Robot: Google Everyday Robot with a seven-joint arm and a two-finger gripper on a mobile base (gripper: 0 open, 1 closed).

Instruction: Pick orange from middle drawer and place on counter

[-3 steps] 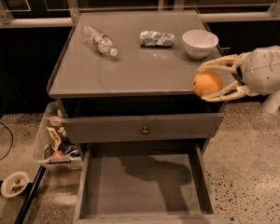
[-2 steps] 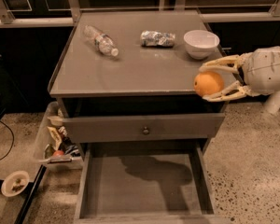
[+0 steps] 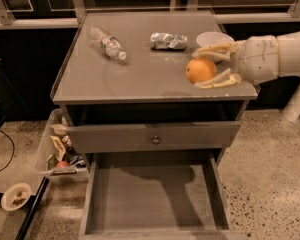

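Note:
The orange [image 3: 200, 70] is held between the two pale fingers of my gripper [image 3: 206, 67], over the right part of the glossy grey counter [image 3: 135, 69]. The gripper comes in from the right on a white arm and is shut on the orange. I cannot tell whether the orange touches the counter. The middle drawer [image 3: 155, 194] is pulled open below and its flat grey floor is bare. The drawer front with a small round knob [image 3: 155, 140] above it is closed.
On the counter lie a clear plastic bottle [image 3: 106, 42], a crumpled silver packet [image 3: 168, 40] and a white bowl [image 3: 213, 38] just behind the gripper. A bin of clutter [image 3: 60, 151] stands on the floor left of the cabinet. A small round dish [image 3: 15, 196] lies further left.
The gripper with the orange has moved left, from beside the counter's right front corner to over the counter surface.

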